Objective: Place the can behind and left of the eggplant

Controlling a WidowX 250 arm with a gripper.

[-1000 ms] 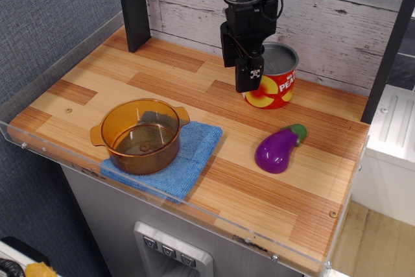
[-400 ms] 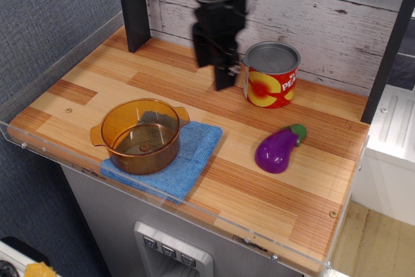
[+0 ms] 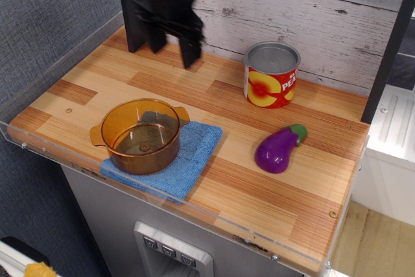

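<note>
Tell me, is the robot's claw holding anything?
No. The end effector is open and empty, up near the back wall. The can stands alone on the table, away from it.

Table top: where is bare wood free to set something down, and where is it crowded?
Free patches of the table: the back-left wood between the end effector and the amber pot; the middle strip between the blue cloth and the eggplant; the front-right corner. It is tighter between the can and the eggplant.

The wood-plank table (image 3: 97,76) has a red peach can (image 3: 271,75) standing at the back, a purple eggplant (image 3: 277,148) lying in front of it, and a blue cloth (image 3: 188,160) near the front edge.
</note>
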